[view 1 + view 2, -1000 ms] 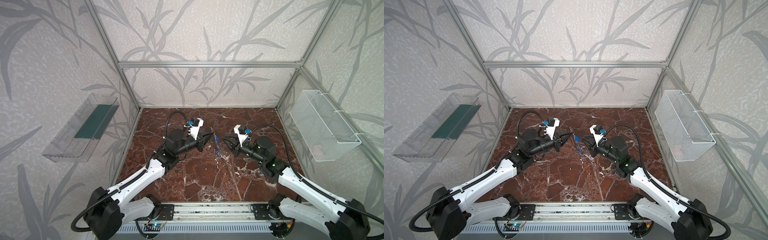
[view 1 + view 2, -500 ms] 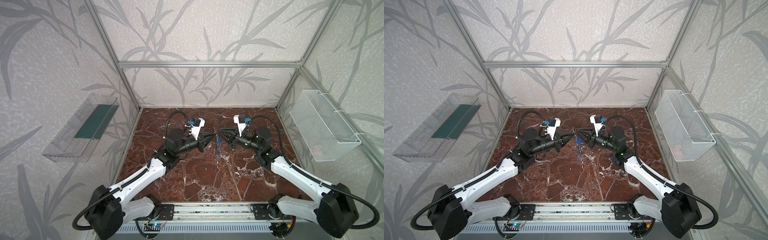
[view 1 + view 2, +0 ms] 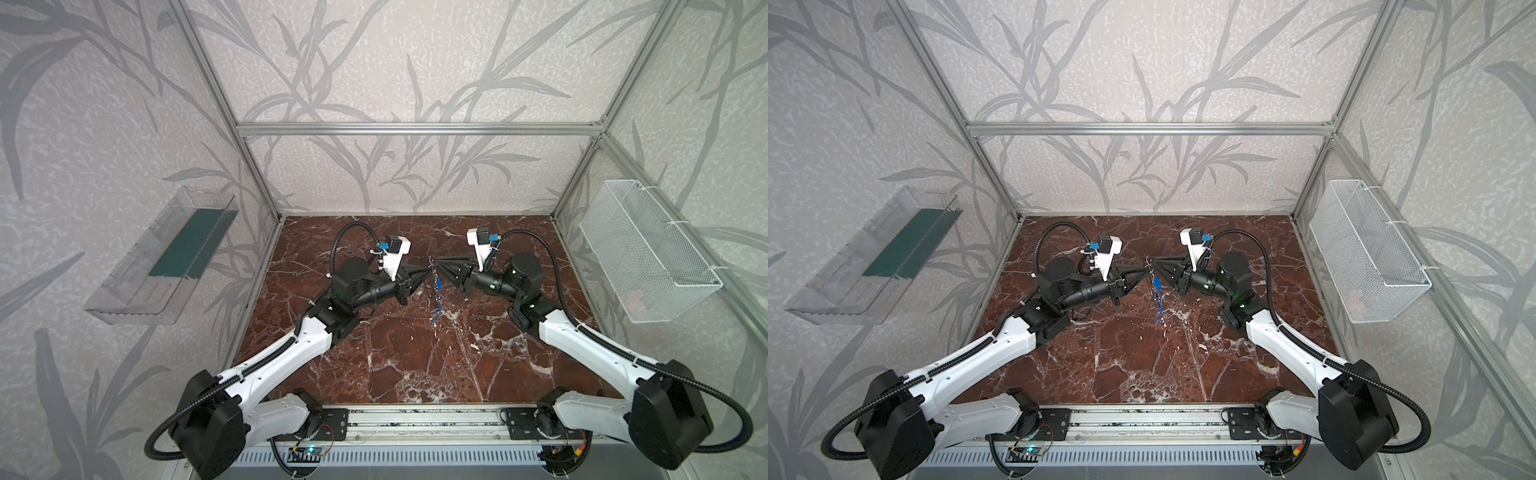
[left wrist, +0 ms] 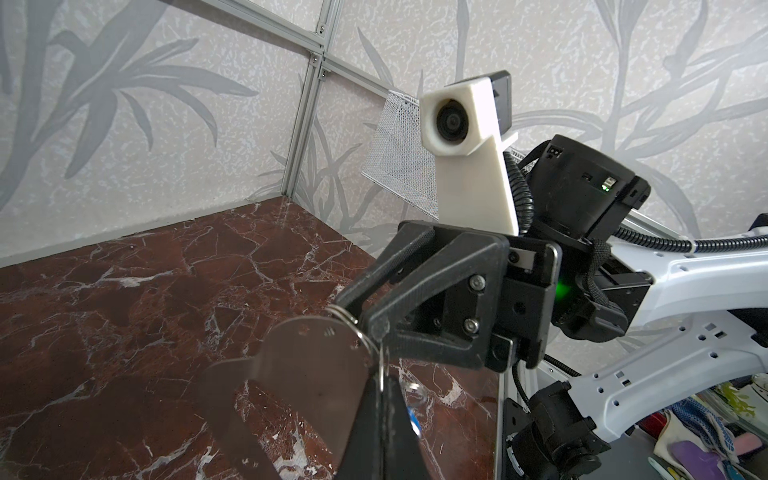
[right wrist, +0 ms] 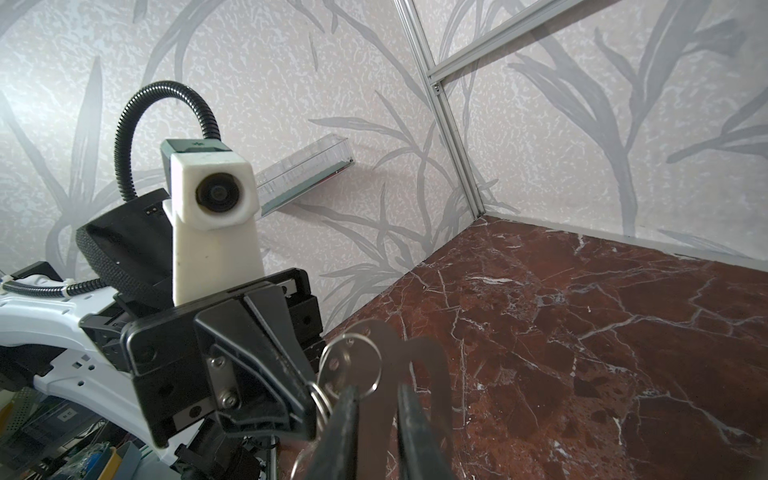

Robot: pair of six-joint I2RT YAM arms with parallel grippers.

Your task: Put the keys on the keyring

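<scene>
Keyring (image 4: 307,365), a flat grey metal plate, hung above the marble counter (image 3: 415,365), clamped in the left gripper (image 3: 429,272). The right gripper (image 4: 358,318) pinched a split ring (image 4: 345,311) at its edge, blue-tagged silver keys (image 3: 1156,284) dangling; threading looked unfinished.

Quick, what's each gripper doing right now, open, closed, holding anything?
Left gripper: closed, holding the keyring.
Right gripper: jaws almost closed around a split ring at the keyring's edge; grip cannot be told.

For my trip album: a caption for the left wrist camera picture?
Left gripper clamps the keyring plate; right gripper meets a split ring at its edge.
</scene>
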